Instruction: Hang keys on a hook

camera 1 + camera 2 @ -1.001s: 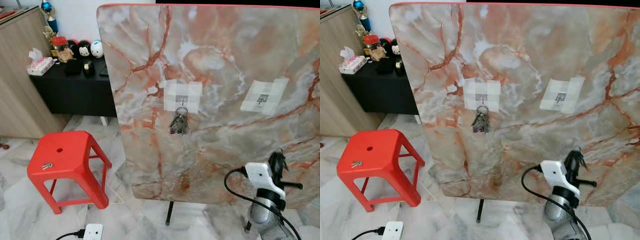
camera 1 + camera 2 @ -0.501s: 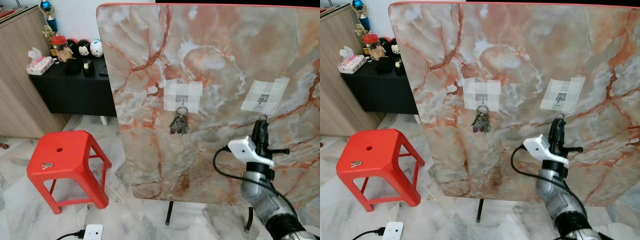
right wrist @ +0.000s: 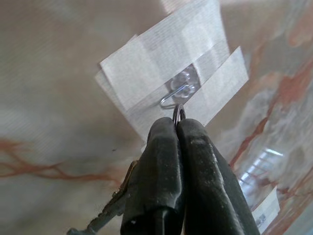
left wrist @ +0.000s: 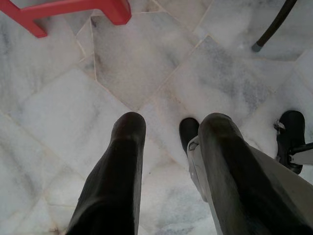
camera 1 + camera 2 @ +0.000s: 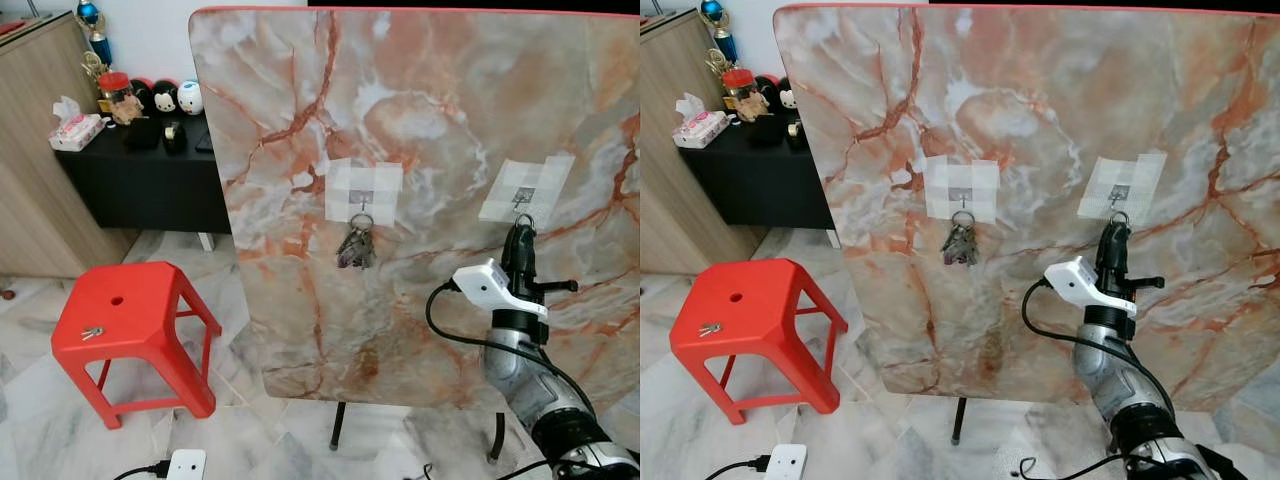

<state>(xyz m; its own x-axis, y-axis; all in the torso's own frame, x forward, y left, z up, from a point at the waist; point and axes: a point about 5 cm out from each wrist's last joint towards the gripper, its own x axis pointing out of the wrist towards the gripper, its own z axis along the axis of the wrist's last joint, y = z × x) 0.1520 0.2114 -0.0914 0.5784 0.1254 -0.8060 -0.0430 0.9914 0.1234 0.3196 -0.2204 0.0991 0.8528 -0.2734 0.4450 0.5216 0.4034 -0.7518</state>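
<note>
Stool (image 5: 125, 320), red plastic, is seen on the marble floor (image 5: 40, 420) at the far left, with a small key (image 5: 93, 332) lying near the left edge of its seat. Behind it, a black cabinet (image 5: 150, 170) carries a tissue pack (image 5: 78, 128) and small figurines (image 5: 165, 97).

A marbled board (image 5: 420, 120) stands upright on thin black legs. Two hooks are fixed to its face with white tape. From the left hook (image 5: 362, 203), near the middle of the board, a bunch of keys (image 5: 357, 247) hangs down. The right hook (image 3: 178, 92) is taped toward the board's right edge.

The left gripper (image 4: 166, 171) is pointed at the floor tiles beside the robot's black foot (image 4: 189, 133), its fingers parted with nothing between them.

The right gripper (image 5: 1112, 243) is raised against the board just under the right hook. Its fingers (image 3: 161, 161) are pressed together on a key ring (image 3: 178, 113), whose top loop is held touching the wire of the hook; whether it is over the tip cannot be told. Keys (image 3: 110, 210) dangle beneath the fingers.
</note>
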